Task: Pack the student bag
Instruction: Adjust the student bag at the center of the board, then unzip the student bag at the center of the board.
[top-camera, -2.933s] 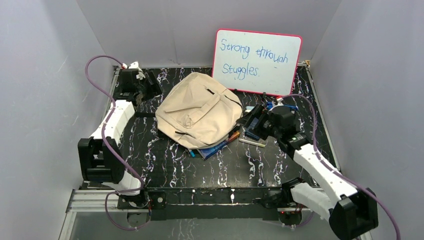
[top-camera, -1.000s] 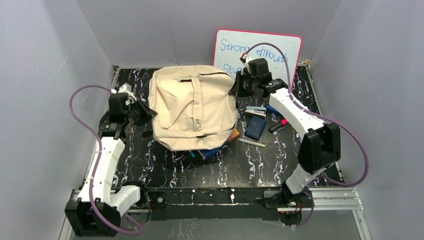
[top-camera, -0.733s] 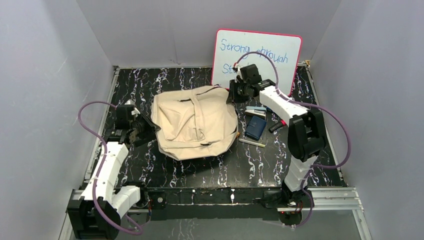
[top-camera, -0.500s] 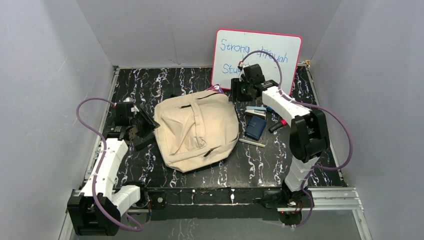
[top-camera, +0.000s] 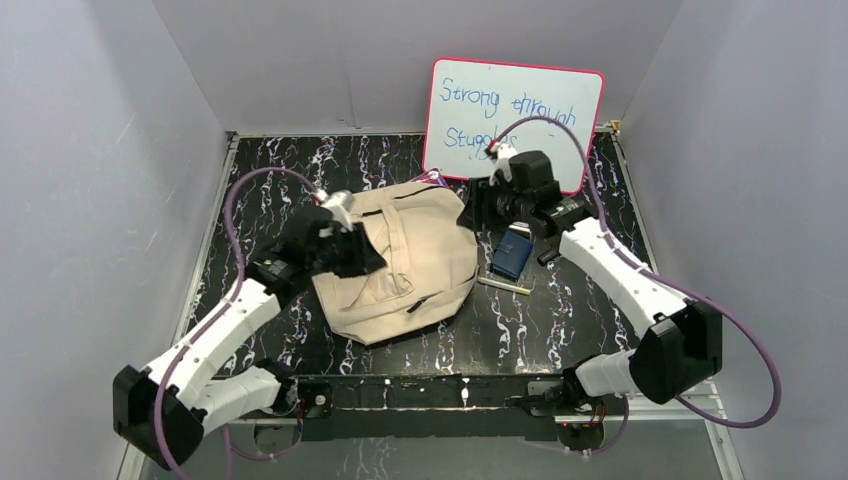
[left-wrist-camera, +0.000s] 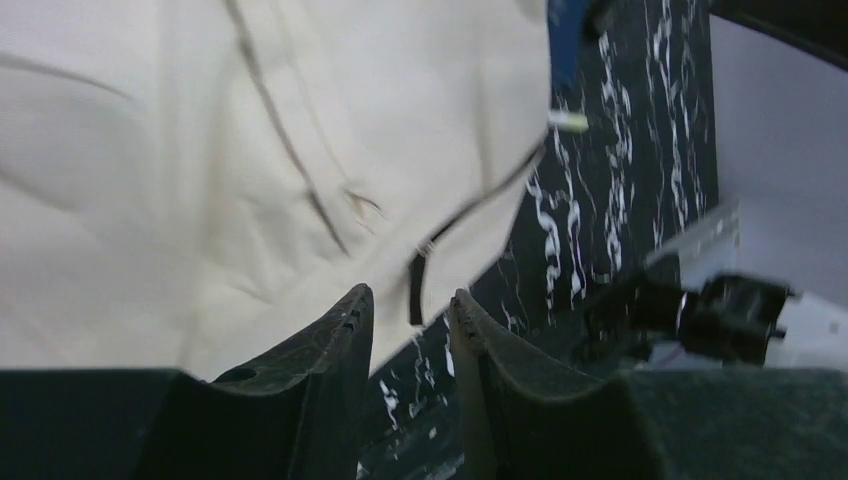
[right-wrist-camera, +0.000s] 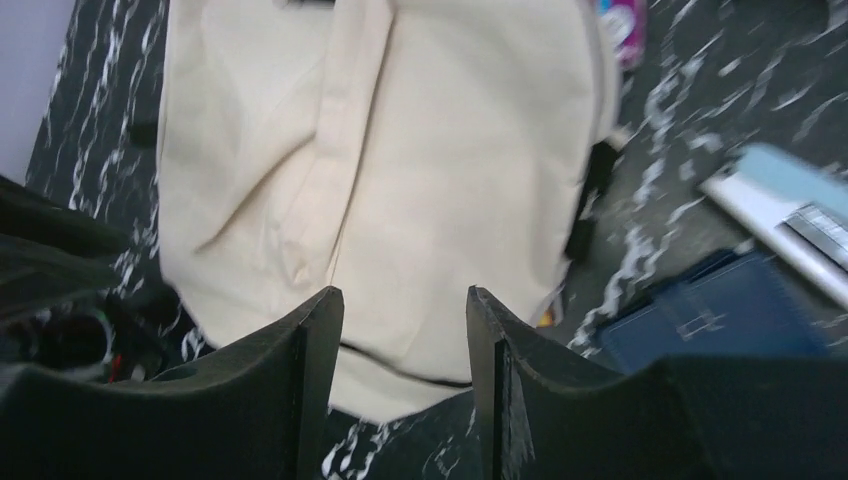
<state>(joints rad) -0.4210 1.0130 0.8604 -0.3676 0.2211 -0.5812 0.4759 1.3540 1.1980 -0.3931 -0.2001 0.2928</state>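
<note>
Both arms have swung in above the student bag (top-camera: 420, 270), now lying flat on the desk (top-camera: 560, 330). I find left gripper (left-wrist-camera: 410, 300) and right gripper (right-wrist-camera: 405, 300), 2 in all, parted and empty (presumably seeking its zipper).

The backpack (top-camera: 415, 250) is soft cream canvas and lies flat and slack on the black marbled table (top-camera: 300, 165), about mid-table and a little left of centre. Its cloth is creased and sagging, so it looks loosely filled at most. Its rounded wider end points toward the back wall, and its narrower end points toward the near edge. A flat cream band (right-wrist-camera: 352, 130) runs lengthwise down the upper face. Thin dark zipper lines cross the cloth, and a short dark tab (left-wrist-camera: 415, 298) lies on it close to the near right edge.
</note>
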